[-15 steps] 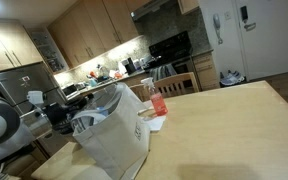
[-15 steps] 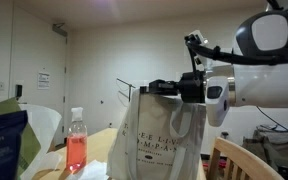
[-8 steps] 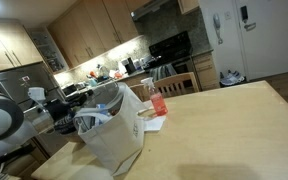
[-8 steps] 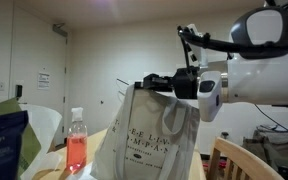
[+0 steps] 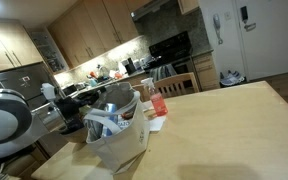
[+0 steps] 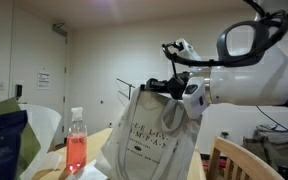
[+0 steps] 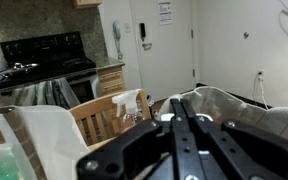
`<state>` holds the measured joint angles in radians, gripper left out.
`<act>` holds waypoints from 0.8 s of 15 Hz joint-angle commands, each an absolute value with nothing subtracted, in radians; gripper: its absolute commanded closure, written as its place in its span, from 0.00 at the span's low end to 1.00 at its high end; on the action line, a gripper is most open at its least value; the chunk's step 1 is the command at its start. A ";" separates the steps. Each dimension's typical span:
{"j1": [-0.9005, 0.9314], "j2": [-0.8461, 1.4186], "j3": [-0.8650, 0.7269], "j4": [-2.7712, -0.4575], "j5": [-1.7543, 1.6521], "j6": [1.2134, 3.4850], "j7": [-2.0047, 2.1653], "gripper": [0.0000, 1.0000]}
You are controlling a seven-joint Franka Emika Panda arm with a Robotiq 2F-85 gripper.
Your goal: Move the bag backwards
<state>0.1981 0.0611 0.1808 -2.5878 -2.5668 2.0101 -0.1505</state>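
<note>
- Since a second ago the arm has shifted a little sideways. The bag (image 6: 152, 140) has come with it, tipped a little.
- The gripper (image 6: 170, 88) has its jaws pressed together, pinching the bag's top edge. The fabric hangs straight below the hand, with the base seemingly on the tabletop.
- The step in hand looks like a small shift of the bag, caught midway.
- Next move: hold the pinch, keep pulling along the same line, then stand the bag upright before letting go. Soft cloth like this may slump.
- The bottle (image 6: 76, 150) of red liquid stands just beyond the bag, on the side away from the hand, and looks clear of the pull.
- A chair back (image 6: 239, 160) sits under the arm on the near side. It is the likeliest snag if the elbow drops.
</note>
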 commanded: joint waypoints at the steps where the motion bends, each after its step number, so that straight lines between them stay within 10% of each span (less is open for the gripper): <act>1: 0.180 0.084 0.169 -2.560 -2.530 1.980 -0.152 0.99; 9: 0.186 0.089 0.174 -2.560 -2.527 1.956 -0.139 0.99; 10: 0.186 0.089 0.177 -2.558 -2.565 1.984 -0.097 0.75; 12: 0.192 0.093 0.189 -2.568 -2.616 1.987 -0.032 0.66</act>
<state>0.1858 0.0870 0.1751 -2.5727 -2.5517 1.9781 -0.1220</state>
